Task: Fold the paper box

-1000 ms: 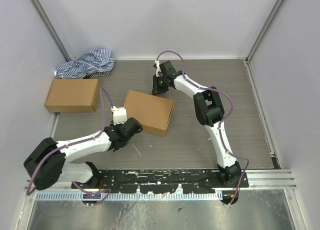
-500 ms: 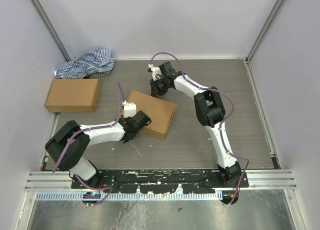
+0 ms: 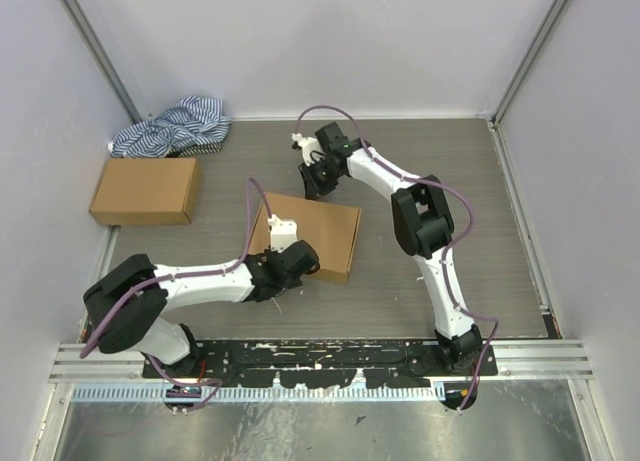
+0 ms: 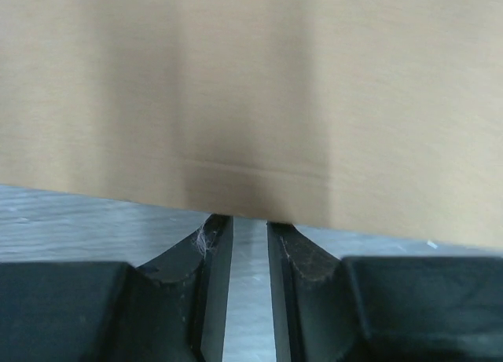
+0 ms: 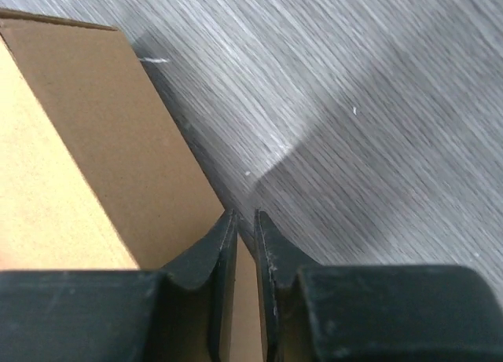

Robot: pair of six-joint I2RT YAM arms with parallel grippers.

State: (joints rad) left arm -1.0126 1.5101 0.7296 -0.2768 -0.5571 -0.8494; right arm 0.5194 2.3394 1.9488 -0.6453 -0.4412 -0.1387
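Observation:
The paper box (image 3: 322, 233) is a closed flat brown cardboard mailer lying in the middle of the table. My left gripper (image 3: 297, 262) is at its near left edge. In the left wrist view the fingertips (image 4: 250, 219) touch the box's side wall (image 4: 251, 87), jaws almost closed with only table in the narrow gap. My right gripper (image 3: 314, 184) is at the box's far edge. In the right wrist view it (image 5: 244, 214) is nearly closed on nothing, over the box's edge (image 5: 102, 126).
A second, sealed brown carton (image 3: 145, 189) lies at the far left. A blue-and-white striped cloth (image 3: 175, 126) is bunched behind it in the back left corner. Walls enclose the table on three sides.
My left gripper has swung right along the box's near side. The box has slid right and turned a little. My right gripper has shifted slightly at the far edge.

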